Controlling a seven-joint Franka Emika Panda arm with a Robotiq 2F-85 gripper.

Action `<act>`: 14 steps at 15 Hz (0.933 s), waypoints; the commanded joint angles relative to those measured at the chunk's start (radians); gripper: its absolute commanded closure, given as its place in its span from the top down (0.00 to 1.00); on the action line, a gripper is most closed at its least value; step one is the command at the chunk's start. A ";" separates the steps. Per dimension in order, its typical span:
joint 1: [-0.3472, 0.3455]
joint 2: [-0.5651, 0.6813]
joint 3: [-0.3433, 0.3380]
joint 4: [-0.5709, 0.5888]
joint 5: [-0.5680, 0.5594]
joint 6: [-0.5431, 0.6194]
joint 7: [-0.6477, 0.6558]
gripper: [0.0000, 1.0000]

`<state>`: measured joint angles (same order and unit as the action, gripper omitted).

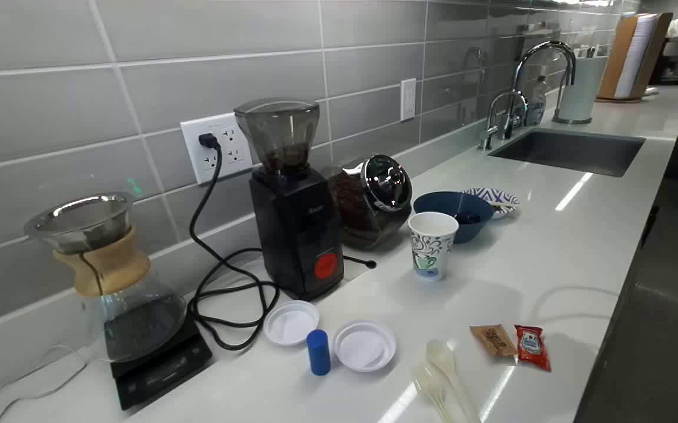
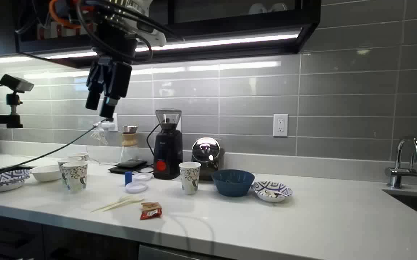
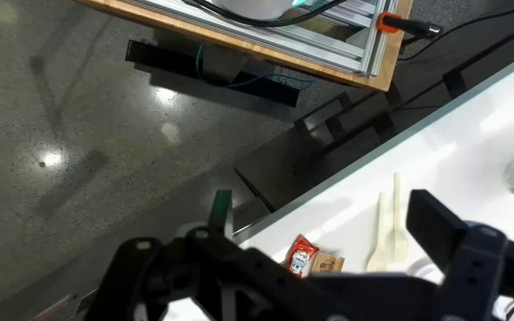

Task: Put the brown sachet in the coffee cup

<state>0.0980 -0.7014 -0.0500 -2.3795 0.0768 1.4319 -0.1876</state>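
The brown sachet [image 1: 493, 341] lies flat on the white counter, beside the red packet [image 1: 532, 346]. It also shows in an exterior view [image 2: 151, 206] and, partly hidden by the gripper body, in the wrist view [image 3: 327, 263]. The coffee cup [image 1: 431, 252] stands upright in front of the coffee bean jar, and shows in an exterior view [image 2: 190, 180], left of the blue bowl. My gripper [image 2: 100, 105] hangs high above the counter, well away from the sachet and the cup. In the wrist view the gripper [image 3: 321, 223] has its fingers wide apart, with nothing between them.
Wooden-coloured cutlery [image 1: 442, 376], white lids [image 1: 364, 346] and a blue cylinder [image 1: 318, 352] lie near the sachet. A black grinder [image 1: 298, 235], blue bowl [image 2: 233, 183] and patterned bowl [image 2: 271, 191] stand around the cup. More paper cups [image 2: 75, 176] stand left. A cabinet [image 2: 230, 36] overhangs.
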 commanded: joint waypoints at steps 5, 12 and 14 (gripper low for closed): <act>-0.012 0.001 0.009 0.002 0.004 -0.002 -0.006 1.00; 0.006 0.029 0.036 -0.017 0.013 0.063 -0.004 1.00; 0.026 0.055 0.051 -0.044 0.044 0.140 -0.014 1.00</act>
<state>0.1023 -0.6889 -0.0280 -2.3897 0.0819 1.4748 -0.1877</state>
